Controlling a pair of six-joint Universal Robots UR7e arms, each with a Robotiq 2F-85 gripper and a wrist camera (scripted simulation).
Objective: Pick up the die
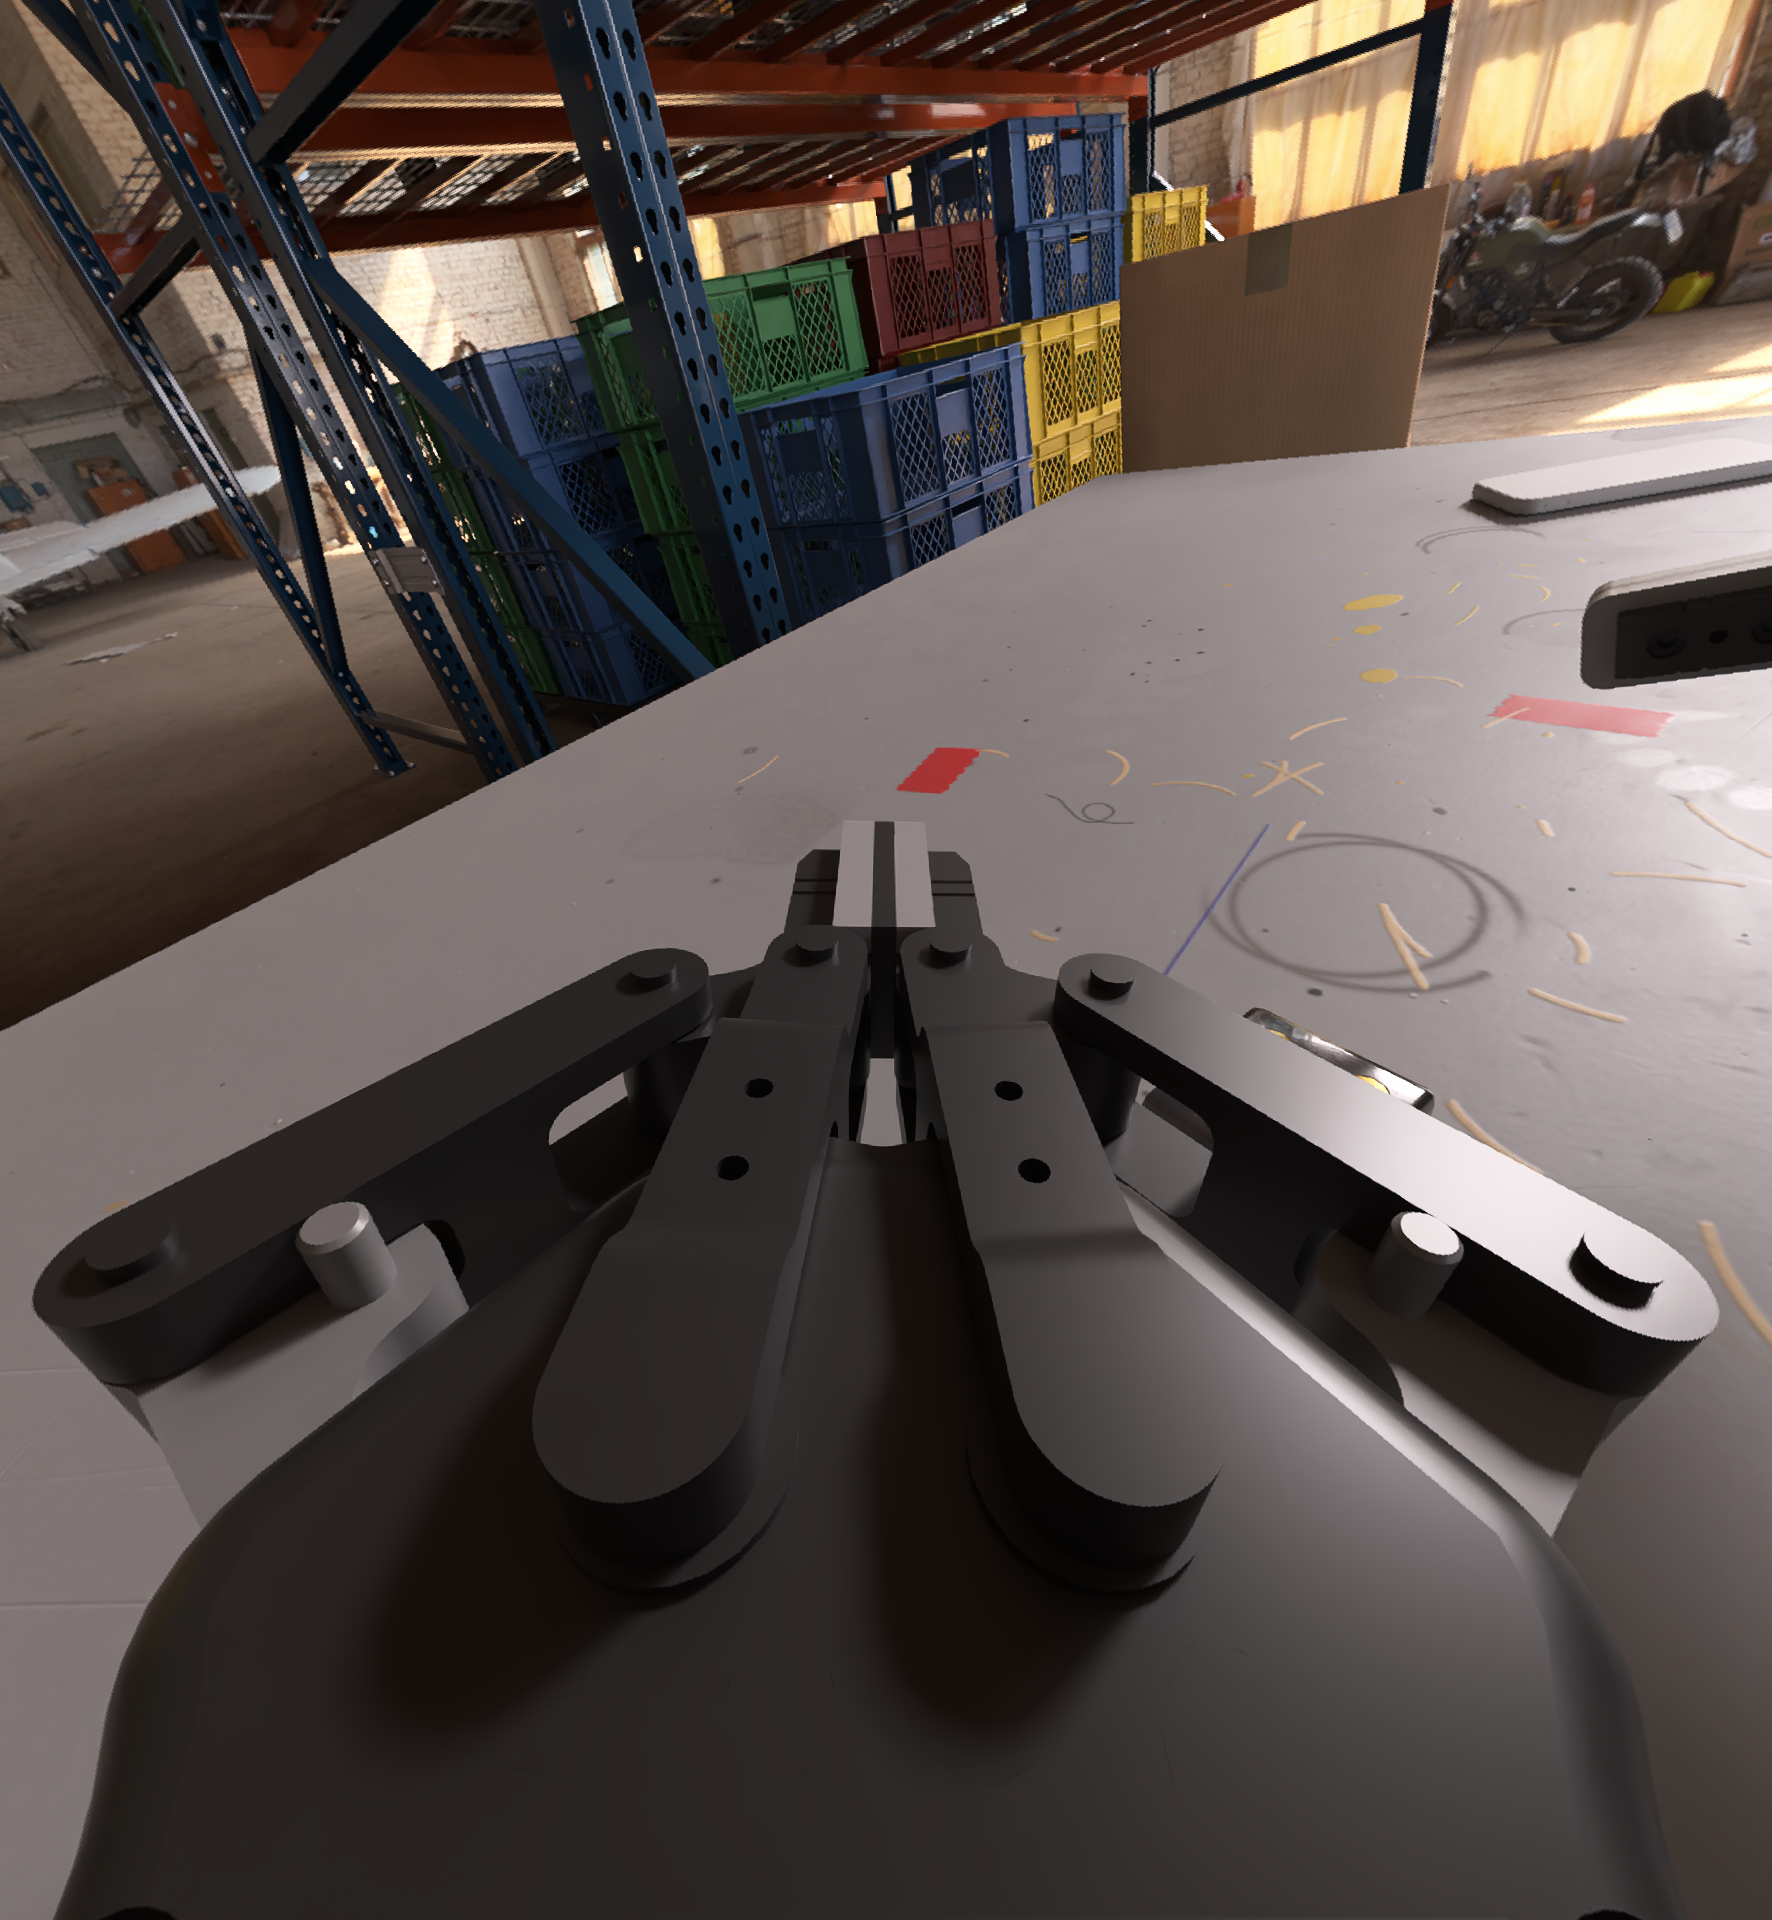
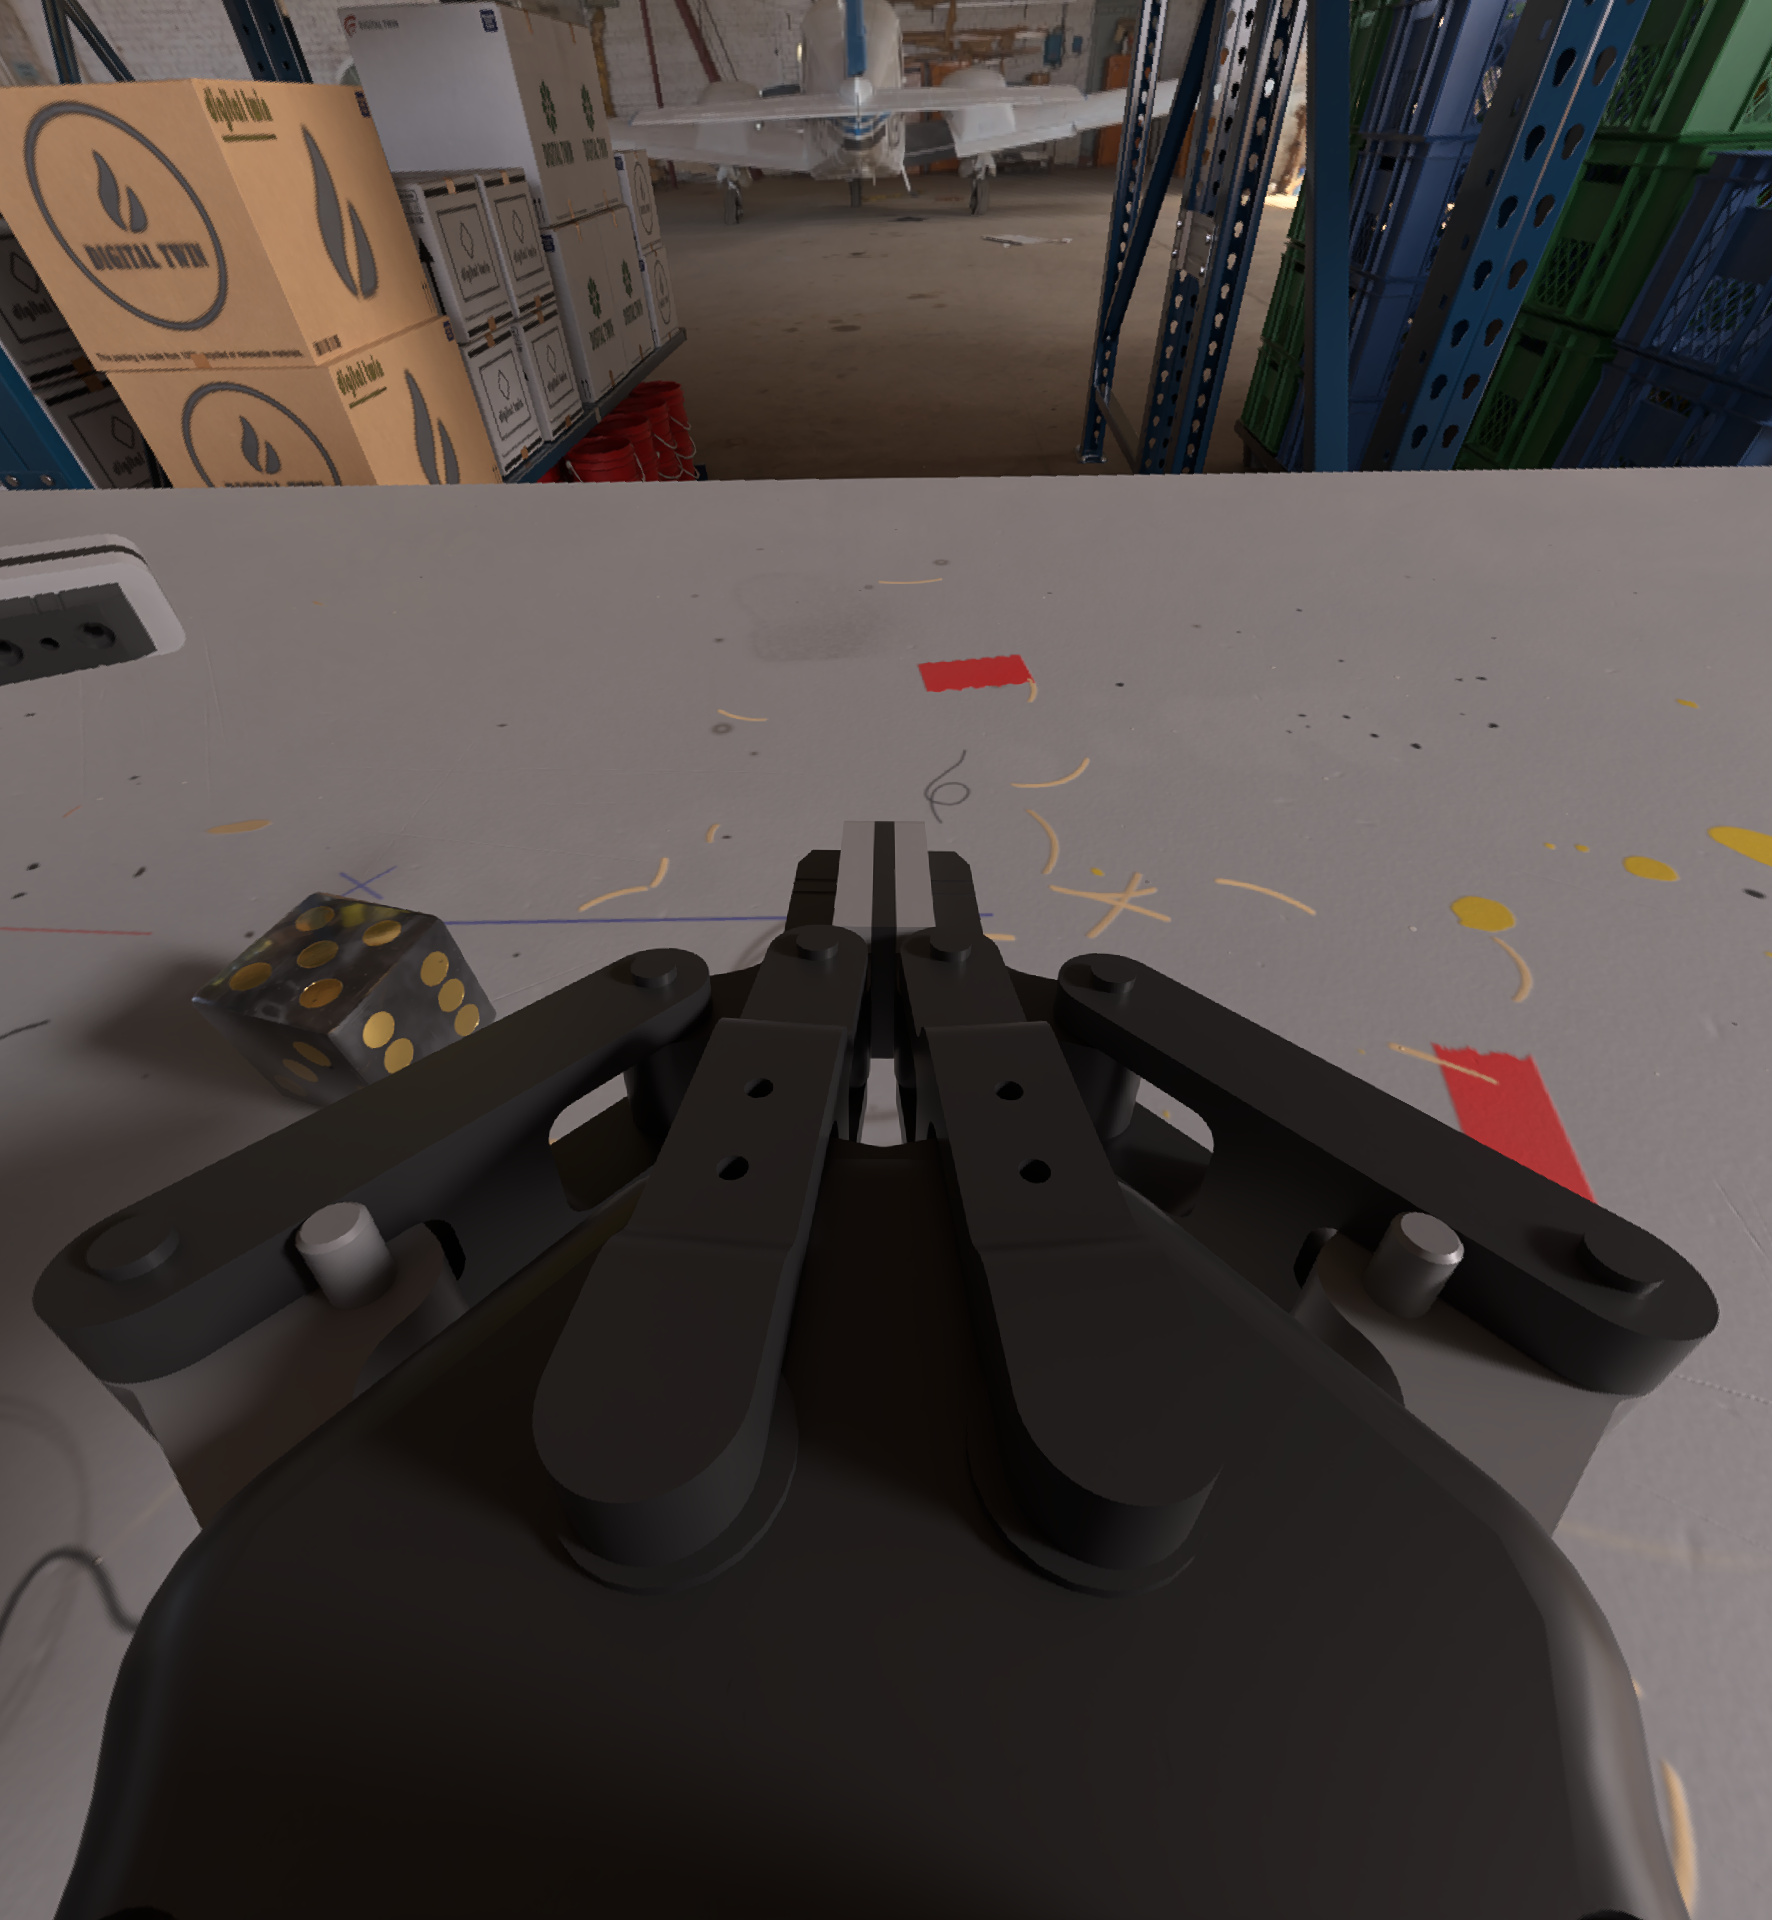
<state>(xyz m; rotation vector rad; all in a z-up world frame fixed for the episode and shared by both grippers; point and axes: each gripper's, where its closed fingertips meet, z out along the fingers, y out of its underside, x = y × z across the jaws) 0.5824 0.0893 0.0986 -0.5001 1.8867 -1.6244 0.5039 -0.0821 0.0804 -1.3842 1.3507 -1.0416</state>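
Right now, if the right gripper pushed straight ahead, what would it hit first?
Probably only the bare table. The shut right gripper points past the die, which sits off to its left; depth is hard to judge.

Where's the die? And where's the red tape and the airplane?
die (image 2: 342, 992): right wrist view, on its corner between the top and side faces.
red tape (image 2: 972, 672): right wrist view, middle of the far strip.
airplane (image 2: 854, 114): right wrist view, on its body.

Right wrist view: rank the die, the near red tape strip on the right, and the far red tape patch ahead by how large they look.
1. die
2. near red tape strip, partly hidden by the gripper
3. far red tape patch
Nearness inflates the first two, so true sizes stay unsure.
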